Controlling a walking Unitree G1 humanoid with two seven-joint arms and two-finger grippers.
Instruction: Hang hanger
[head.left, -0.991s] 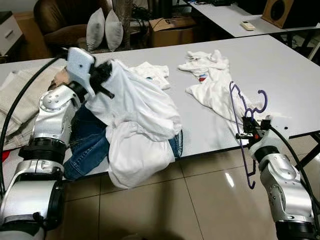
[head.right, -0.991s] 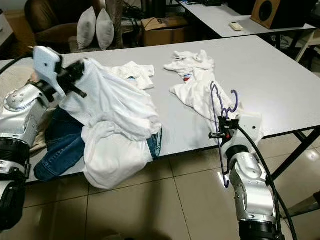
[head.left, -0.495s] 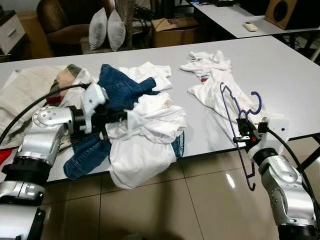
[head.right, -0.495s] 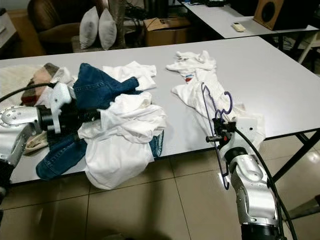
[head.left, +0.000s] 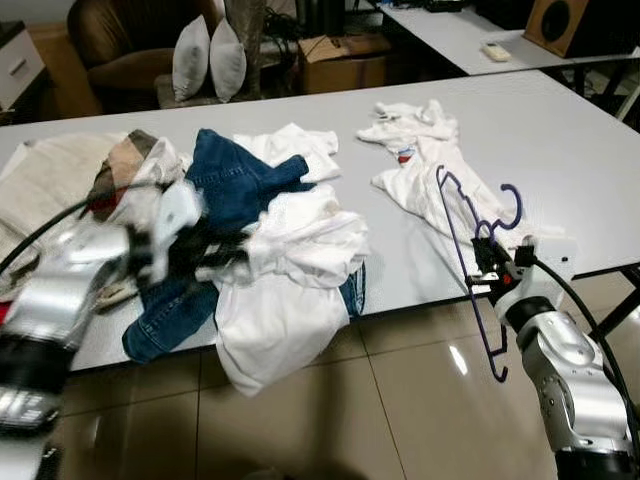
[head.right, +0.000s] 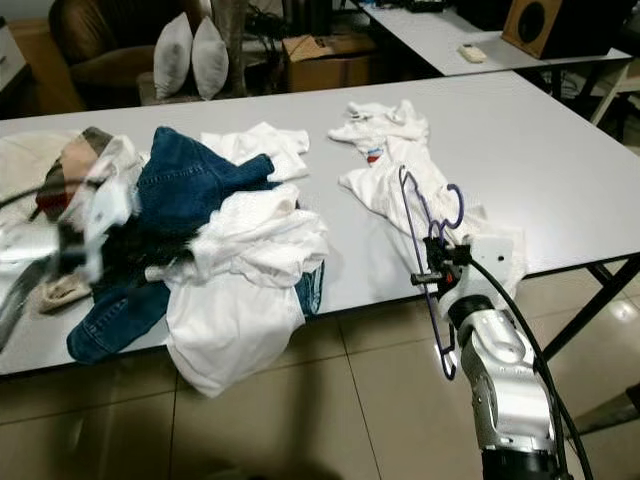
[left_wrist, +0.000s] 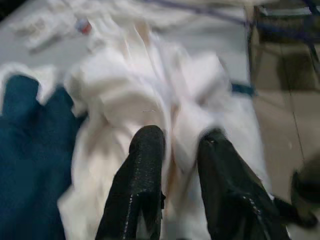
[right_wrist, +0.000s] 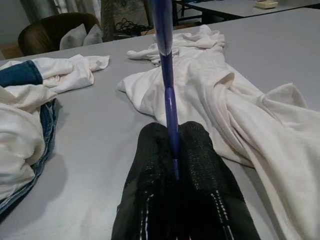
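Right wrist view: my right claw (right_wrist: 172, 150) clamped on hanger (right_wrist: 163, 55), thin purple plastic bar rising straight from between fingers, hook curled above white shirt (head.right: 415, 195). My left claw (left_wrist: 175, 150) narrowly parted, white cloth (left_wrist: 150, 95) just ahead, jeans (head.left: 230, 190) beside.

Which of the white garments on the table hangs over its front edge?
The crumpled white garment on top of the blue jeans, by the left pincer. Its lower part droops past the table edge; the other white clothes lie wholly on top.
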